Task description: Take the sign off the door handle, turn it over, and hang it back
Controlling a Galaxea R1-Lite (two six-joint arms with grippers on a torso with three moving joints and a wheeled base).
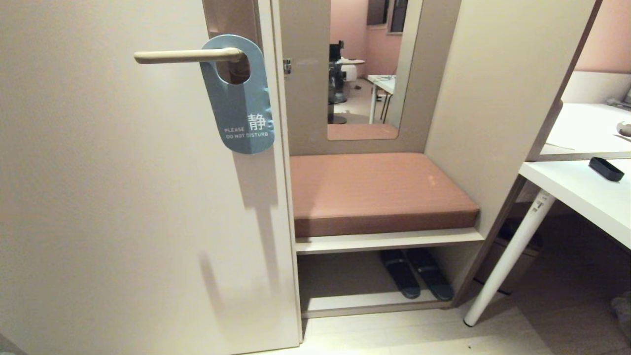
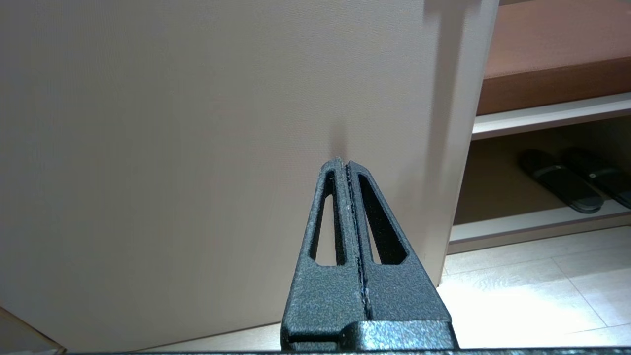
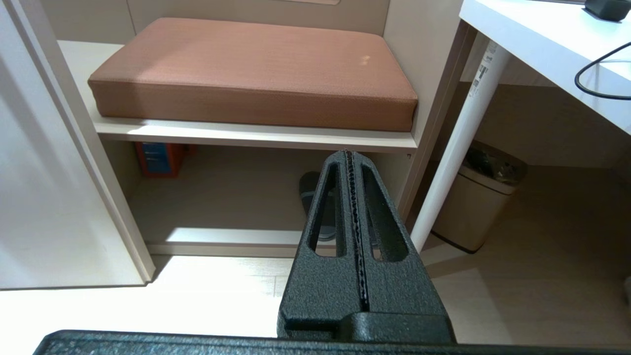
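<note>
The sign (image 1: 240, 103) hangs on the door handle (image 1: 185, 56) in the head view, blue "PLEASE DO NOT DISTURB" side facing me, its round hole over the lever near the brownish backplate (image 1: 231, 17). The lever points left across the cream door (image 1: 123, 197). Neither arm shows in the head view. My left gripper (image 2: 343, 162) is shut and empty, low down, pointing at the bare lower part of the door (image 2: 197, 123). My right gripper (image 3: 349, 154) is shut and empty, pointing at the shelf under the bench. Sign and handle appear in neither wrist view.
Right of the door's edge is a bench with a brown cushion (image 1: 374, 190) and a mirror (image 1: 367, 69) above it. Dark slippers (image 1: 416, 273) lie on the low shelf. A white desk (image 1: 581, 192) with a white leg (image 1: 508, 256) stands right, with a bin (image 3: 475, 197) under it.
</note>
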